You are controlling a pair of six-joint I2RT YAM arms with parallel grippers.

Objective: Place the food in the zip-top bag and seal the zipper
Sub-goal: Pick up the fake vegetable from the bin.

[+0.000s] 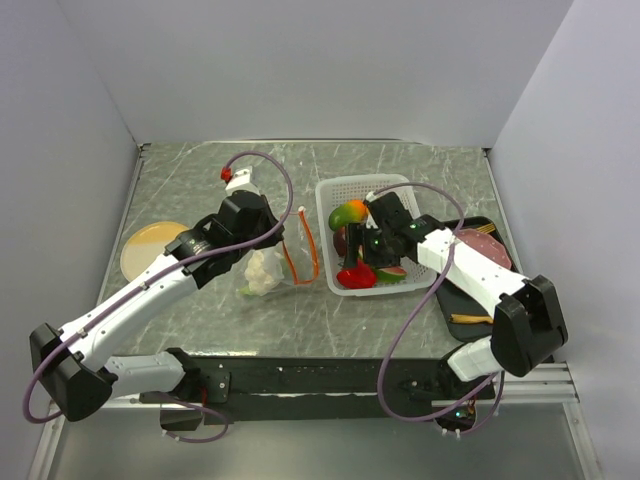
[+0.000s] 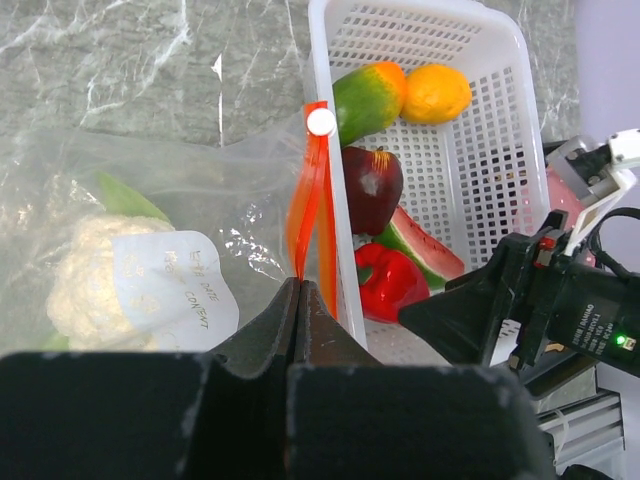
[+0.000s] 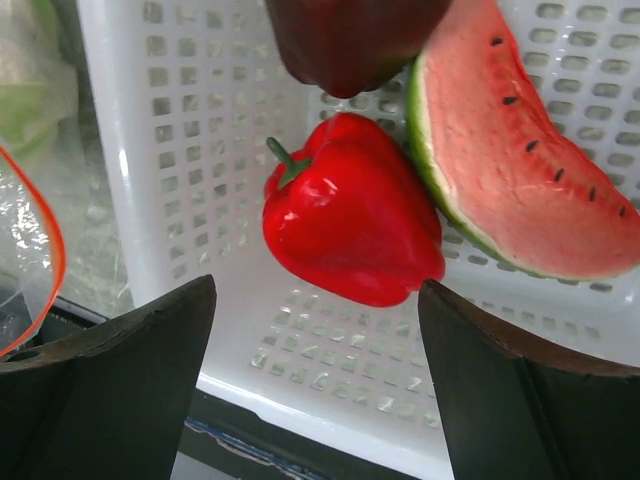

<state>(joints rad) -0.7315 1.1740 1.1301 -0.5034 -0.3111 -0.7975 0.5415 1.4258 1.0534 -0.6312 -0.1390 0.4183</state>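
My left gripper (image 2: 298, 285) is shut on the orange-red zipper (image 2: 310, 205) and holds up one lip of the clear zip-top bag (image 2: 130, 215); the white cauliflower (image 2: 95, 275) lies inside it. In the top view the bag (image 1: 270, 262) lies just left of the white basket (image 1: 345, 190). My right gripper (image 3: 317, 300) is open above the basket, with the red pepper (image 3: 350, 225) between and beyond its fingers. The watermelon slice (image 3: 520, 170), dark purple ball (image 2: 370, 185), green-orange mango (image 2: 365, 95) and orange (image 2: 435, 92) lie in the basket.
A black tray (image 1: 478, 300) at the right holds a flat pink slab (image 1: 490, 245) and yellow sticks (image 1: 468, 319). A tan round plate (image 1: 148, 247) lies at the far left. Grey walls close in the table.
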